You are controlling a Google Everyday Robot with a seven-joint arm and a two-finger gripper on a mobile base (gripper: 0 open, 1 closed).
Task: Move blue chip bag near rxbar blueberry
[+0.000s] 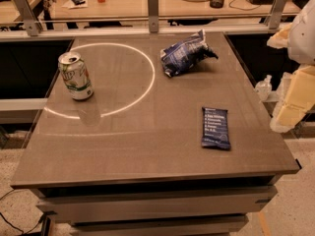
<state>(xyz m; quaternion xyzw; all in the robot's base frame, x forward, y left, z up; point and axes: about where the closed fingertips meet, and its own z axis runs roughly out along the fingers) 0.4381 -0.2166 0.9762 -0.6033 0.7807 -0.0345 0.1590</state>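
Observation:
The blue chip bag [186, 53], puffy and wrinkled with white markings, lies at the far right of the grey table top. The rxbar blueberry [215, 128], a flat dark-blue bar with white text, lies flat nearer the front right. They are well apart, with bare table between them. My gripper [291, 104] is at the right edge of the view, beyond the table's right side and off the table. It is to the right of the bar and holds nothing that I can see.
A green and white soda can [75, 75] stands upright at the left of the table [128, 146]. A railing [152, 14] and a cluttered desk run behind the far edge. A small clear bottle [264, 86] sits beside the table's right side.

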